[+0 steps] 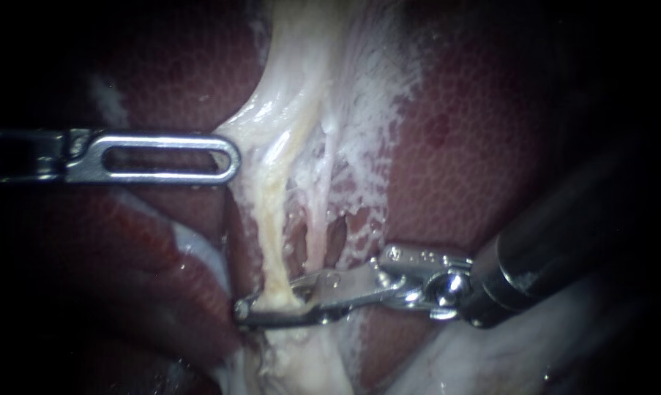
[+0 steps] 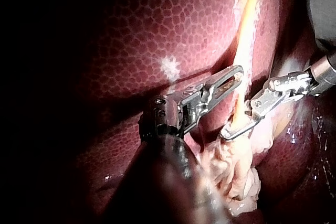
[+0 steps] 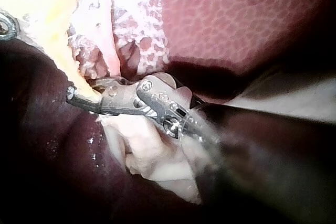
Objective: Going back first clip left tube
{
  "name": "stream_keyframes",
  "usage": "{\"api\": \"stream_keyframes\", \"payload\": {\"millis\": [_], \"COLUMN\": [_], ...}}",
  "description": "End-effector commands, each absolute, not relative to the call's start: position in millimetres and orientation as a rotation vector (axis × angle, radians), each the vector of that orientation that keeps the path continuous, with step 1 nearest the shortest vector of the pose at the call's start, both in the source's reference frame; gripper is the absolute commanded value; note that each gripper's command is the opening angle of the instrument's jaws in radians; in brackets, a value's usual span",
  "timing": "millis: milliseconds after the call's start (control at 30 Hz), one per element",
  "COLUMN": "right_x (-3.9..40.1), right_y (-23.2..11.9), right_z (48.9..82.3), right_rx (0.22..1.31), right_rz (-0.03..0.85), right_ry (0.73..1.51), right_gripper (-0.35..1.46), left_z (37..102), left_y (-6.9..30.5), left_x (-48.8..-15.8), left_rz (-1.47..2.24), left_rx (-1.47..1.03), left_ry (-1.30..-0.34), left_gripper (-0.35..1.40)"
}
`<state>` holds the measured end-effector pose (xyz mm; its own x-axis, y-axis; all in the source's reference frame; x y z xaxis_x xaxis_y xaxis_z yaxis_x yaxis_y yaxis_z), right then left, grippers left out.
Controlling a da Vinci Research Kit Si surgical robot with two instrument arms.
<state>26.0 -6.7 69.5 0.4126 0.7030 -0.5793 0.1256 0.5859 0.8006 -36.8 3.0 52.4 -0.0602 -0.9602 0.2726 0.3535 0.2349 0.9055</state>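
Close up, the right instrument has its tool clamped low across the yellowish left tube (one jaw either side, both touching), over dark red liver. Farther up that tube, the left instrument meets pale tissue beside it.

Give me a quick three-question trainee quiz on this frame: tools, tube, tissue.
1. True or false: the slim silver right tool is shut on the pale yellow cord-like tube.
2. In the endoscope view, the slotted silver left tool sits: A) higher than the right tool, apart from it; B) crossing it; C) beneath it.
3. Fill in: the mottled dark red organ around the tube is the ____.
Key: 1 true; 2 A; 3 liver.
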Motion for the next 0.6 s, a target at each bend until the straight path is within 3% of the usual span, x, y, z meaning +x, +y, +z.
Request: {"api": "stream_keyframes", "payload": {"millis": [33, 300, 433, 600], "right_x": [26.0, 26.1, 26.1, 26.2], "right_y": [-6.7, -6.7, -6.7, -6.6], "right_z": [69.5, 69.5, 69.5, 69.5], "right_rx": [0.904, 0.904, 0.907, 0.866], "right_rz": [0.432, 0.432, 0.436, 0.372], "right_ry": [1.110, 1.111, 1.108, 1.141], "right_gripper": [-0.35, -0.35, 0.18, 0.45], "left_z": [52.3, 52.3, 52.3, 52.3], "left_y": [3.0, 3.0, 3.0, 2.9], "left_x": [-36.8, -36.9, -36.9, -36.9], "left_rz": [-1.237, -1.238, -1.238, -1.238], "left_rx": [0.711, 0.710, 0.710, 0.710], "left_ry": [-1.136, -1.136, -1.136, -1.136], "left_gripper": [-0.35, -0.35, -0.35, -0.35]}}
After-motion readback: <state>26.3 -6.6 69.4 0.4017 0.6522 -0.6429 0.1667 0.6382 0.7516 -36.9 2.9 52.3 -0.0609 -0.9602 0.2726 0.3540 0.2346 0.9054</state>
